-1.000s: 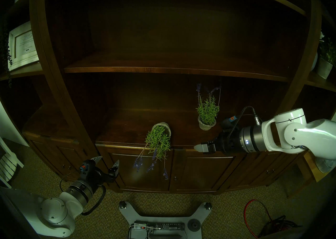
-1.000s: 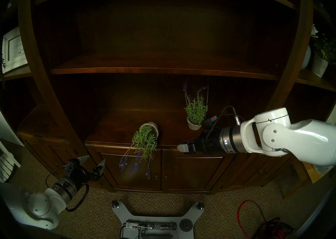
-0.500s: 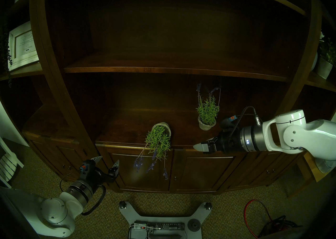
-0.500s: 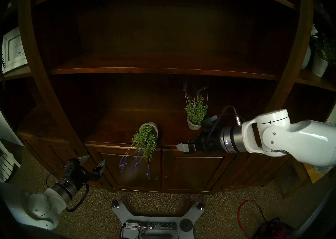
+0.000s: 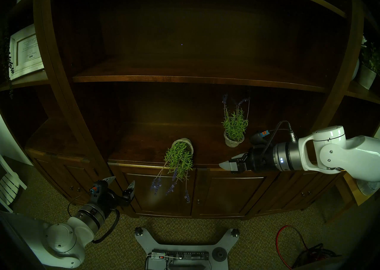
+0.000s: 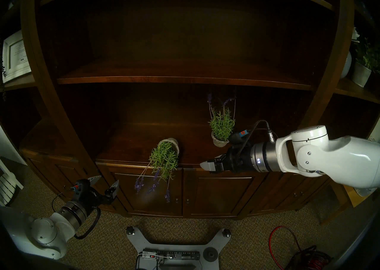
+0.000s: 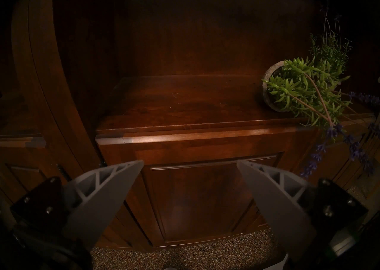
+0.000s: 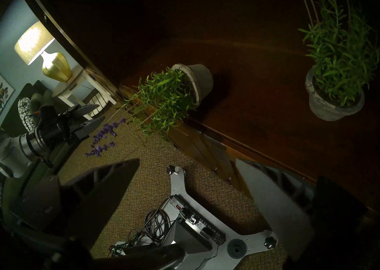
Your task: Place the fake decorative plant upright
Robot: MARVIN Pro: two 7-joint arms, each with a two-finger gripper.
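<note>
**Tipped lavender pot waiting at the shelf edge**

I see the fallen lavender plant (image 5: 181, 158) just below the centre of the head view, lying on its side on the dark wooden shelf (image 5: 144, 146). Its rough grey pot (image 8: 197, 80) points back into the cabinet while the green fronds and purple flower spikes droop over the front edge. An upright lavender plant (image 5: 234, 132) stands well apart, toward the right.

My right end effector (image 5: 227, 161) sits right of centre, fingers spread and empty, short of the pot. My left end effector (image 5: 121, 183) hangs at lower left, likewise released and holding nothing.

I judge the pot light but stiff, with a gritty, cement-like surface that should grip well. The wiry stems are soft and would bend, so I would take hold across the pot's tapered wall, not the foliage.
</note>
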